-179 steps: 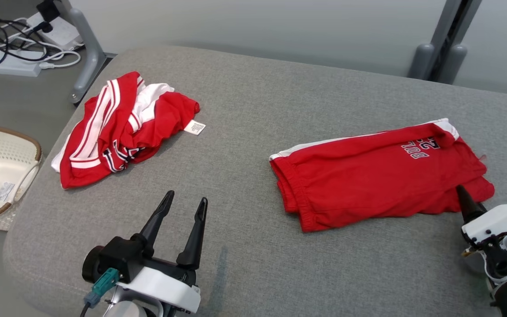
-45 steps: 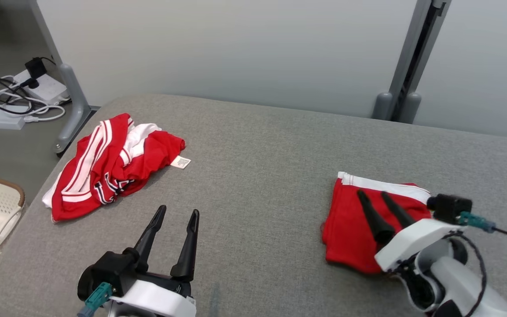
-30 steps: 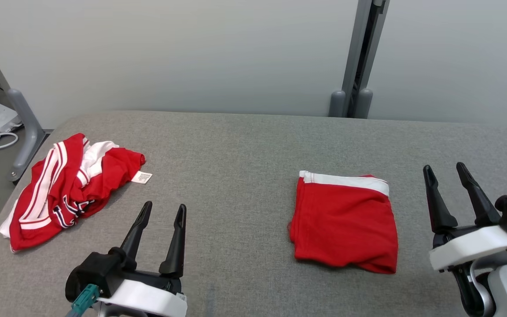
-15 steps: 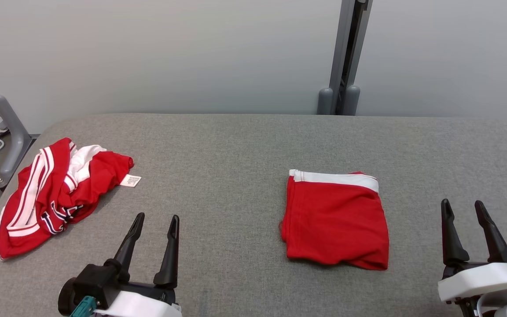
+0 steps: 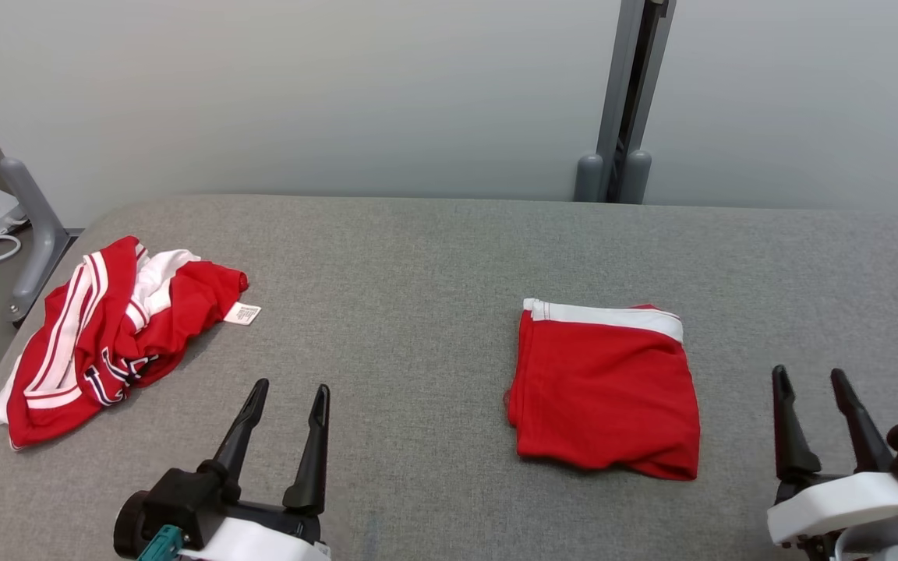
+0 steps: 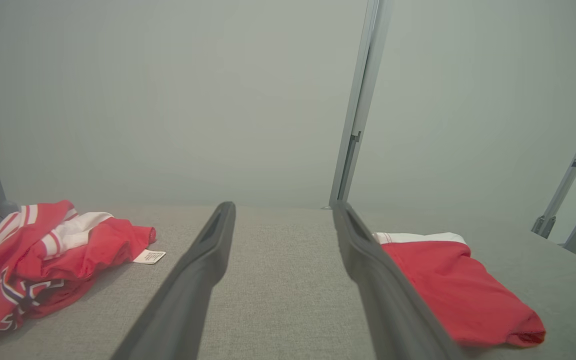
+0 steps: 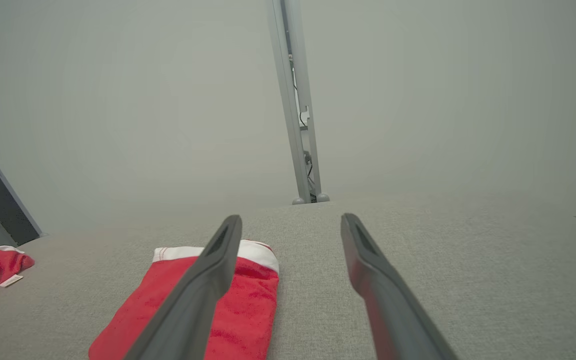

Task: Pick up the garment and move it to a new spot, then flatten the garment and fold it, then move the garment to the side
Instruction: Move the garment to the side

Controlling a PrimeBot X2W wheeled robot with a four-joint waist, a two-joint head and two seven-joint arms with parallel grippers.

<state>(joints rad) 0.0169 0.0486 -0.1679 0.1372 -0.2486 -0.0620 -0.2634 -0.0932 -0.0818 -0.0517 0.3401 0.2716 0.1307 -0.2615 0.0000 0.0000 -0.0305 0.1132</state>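
Pulled back from the red shorts [image 5: 605, 389] just to its left, the right pincer [image 5: 807, 372] hangs spread and empty, fold apparently done; the left pincer [image 5: 292, 386] idles likewise.

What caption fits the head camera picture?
Folded red shorts lie between the open left hand and right hand; crumpled jersey far left.

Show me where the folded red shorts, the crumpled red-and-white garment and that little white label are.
folded red shorts [image 5: 605, 397], head view, middle of the red cloth
crumpled red-and-white garment [image 5: 106, 343], head view, middle of the heap
white label [image 5: 242, 314], head view, centre of the tag
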